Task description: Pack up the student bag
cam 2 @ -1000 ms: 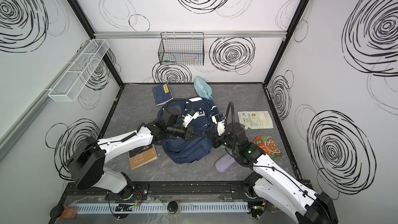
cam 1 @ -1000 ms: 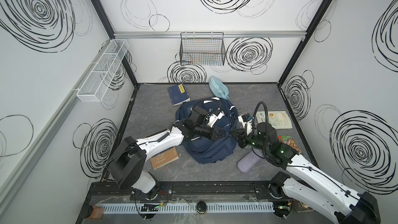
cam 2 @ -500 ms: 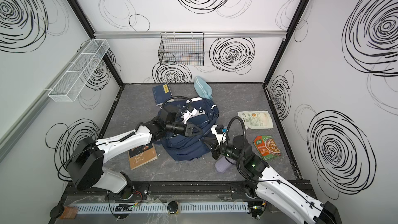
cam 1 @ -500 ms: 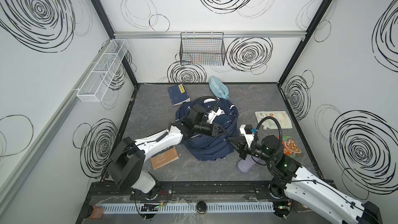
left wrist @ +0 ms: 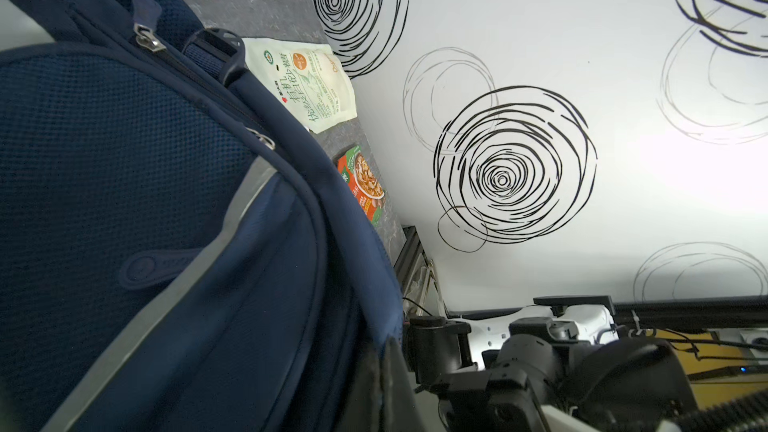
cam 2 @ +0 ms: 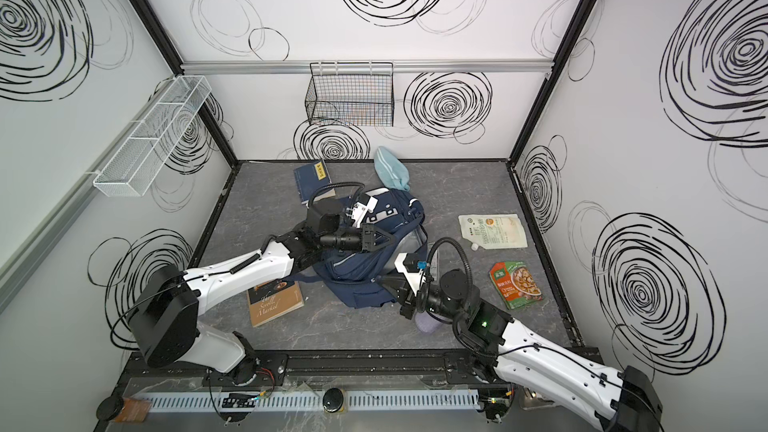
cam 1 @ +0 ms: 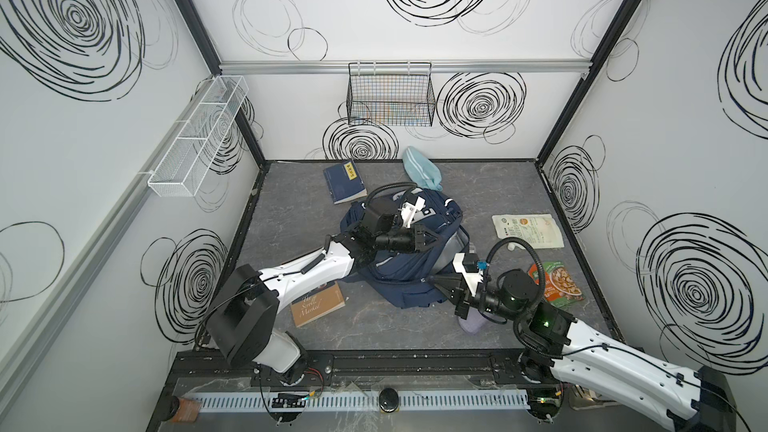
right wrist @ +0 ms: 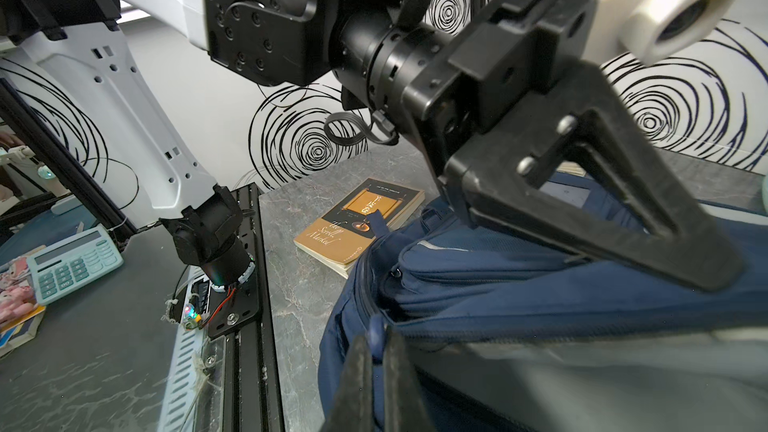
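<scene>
The student bag, a navy backpack with silver stripes, lies crumpled mid-table in both top views. My left gripper is over it, shut on a fold of its fabric next to the grey-lined opening. In the left wrist view the jaws pinch the bag's edge. My right gripper is at the bag's front right edge. In the right wrist view it is shut on a blue zipper pull of the bag.
A brown book lies front left of the bag, a blue book and a light blue pouch behind it. A white food pouch and a red-green packet lie to the right. A lilac object sits under my right arm.
My right gripper closed and drew from the bag's right side toward the front edge. My left gripper shifted slightly with the fabric; the bag's mouth now gapes.
</scene>
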